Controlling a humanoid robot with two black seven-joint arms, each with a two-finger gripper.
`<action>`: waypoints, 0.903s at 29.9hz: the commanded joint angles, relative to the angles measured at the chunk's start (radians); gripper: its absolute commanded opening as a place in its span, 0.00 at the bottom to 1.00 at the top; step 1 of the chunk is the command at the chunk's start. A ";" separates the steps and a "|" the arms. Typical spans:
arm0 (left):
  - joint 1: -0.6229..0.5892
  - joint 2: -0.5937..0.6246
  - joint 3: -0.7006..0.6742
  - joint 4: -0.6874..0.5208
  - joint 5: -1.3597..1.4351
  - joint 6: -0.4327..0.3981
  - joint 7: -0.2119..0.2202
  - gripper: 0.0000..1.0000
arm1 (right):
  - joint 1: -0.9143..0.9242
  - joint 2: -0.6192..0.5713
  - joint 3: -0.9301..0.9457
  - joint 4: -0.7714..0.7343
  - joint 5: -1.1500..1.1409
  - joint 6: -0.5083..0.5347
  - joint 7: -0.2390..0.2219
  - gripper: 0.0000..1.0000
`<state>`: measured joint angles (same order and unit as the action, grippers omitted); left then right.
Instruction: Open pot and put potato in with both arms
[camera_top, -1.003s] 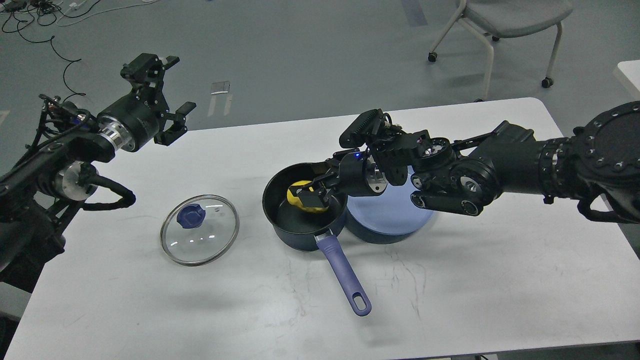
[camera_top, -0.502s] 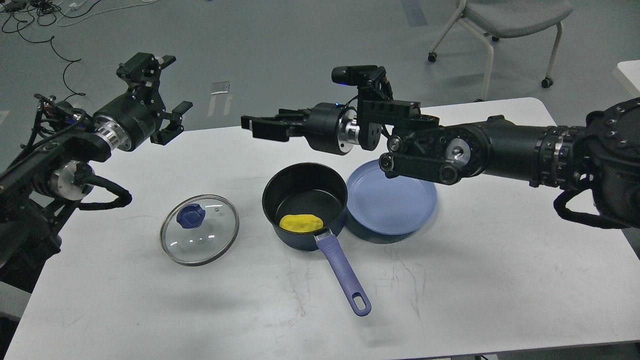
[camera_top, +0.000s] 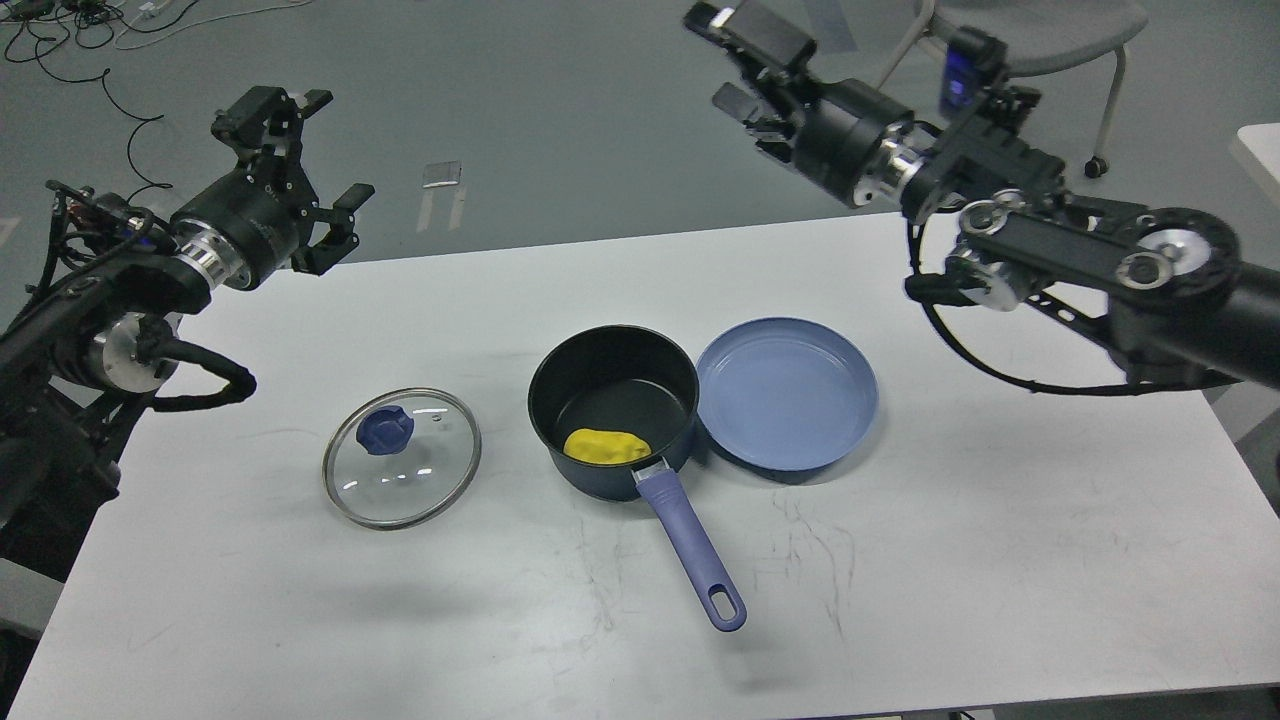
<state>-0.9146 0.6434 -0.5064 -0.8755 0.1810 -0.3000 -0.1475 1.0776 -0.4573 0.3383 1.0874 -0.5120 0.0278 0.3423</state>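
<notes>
A dark blue pot with a purple handle stands open at the table's middle. A yellow potato lies inside it at the front. The glass lid with a blue knob lies flat on the table to the pot's left. My left gripper is open and empty, raised above the table's far left corner. My right gripper is open and empty, raised high beyond the table's far edge, well up and right of the pot.
An empty light blue plate touches the pot's right side. A wheeled chair stands on the floor behind the table. Cables lie on the floor at the far left. The white table spreads in front.
My right gripper let go of the potato in the pot, opened, rose and swung up and right, away beyond the table's far edge. My left gripper drifted slightly left and up.
</notes>
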 joint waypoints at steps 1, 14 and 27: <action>0.005 -0.007 -0.011 -0.004 -0.001 -0.002 -0.032 0.98 | -0.014 -0.110 0.034 -0.035 0.148 0.191 0.001 1.00; 0.171 -0.083 -0.237 -0.036 -0.037 -0.062 -0.047 0.98 | -0.154 -0.119 0.149 -0.093 0.400 0.271 -0.009 1.00; 0.359 -0.154 -0.351 -0.066 -0.041 -0.111 0.028 0.98 | -0.212 -0.109 0.153 -0.087 0.415 0.229 -0.022 1.00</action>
<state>-0.5754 0.4991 -0.8488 -0.9280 0.1396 -0.4067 -0.1516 0.8698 -0.5740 0.4912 0.9958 -0.1062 0.2848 0.3284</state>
